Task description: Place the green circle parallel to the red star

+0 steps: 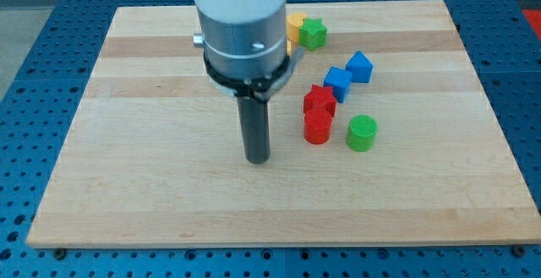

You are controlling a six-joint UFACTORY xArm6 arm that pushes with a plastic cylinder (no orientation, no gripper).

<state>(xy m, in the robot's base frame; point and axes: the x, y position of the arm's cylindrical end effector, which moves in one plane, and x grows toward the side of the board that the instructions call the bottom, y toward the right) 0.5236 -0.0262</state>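
Note:
The green circle point(361, 133) is a short green cylinder on the wooden board, right of centre. The red star point(319, 100) lies up and to its left. A red cylinder point(317, 128) touches the star's lower side and sits just left of the green circle with a small gap. My tip point(257, 158) rests on the board left of the red cylinder, well apart from the green circle. It touches no block.
Two blue blocks point(338, 81) point(359, 66) lie up and right of the red star. A green star point(314, 33) and a yellow block point(295, 27) sit near the board's top edge, the yellow one partly hidden by the arm point(241, 24). The wooden board point(135, 160) lies on a blue perforated table.

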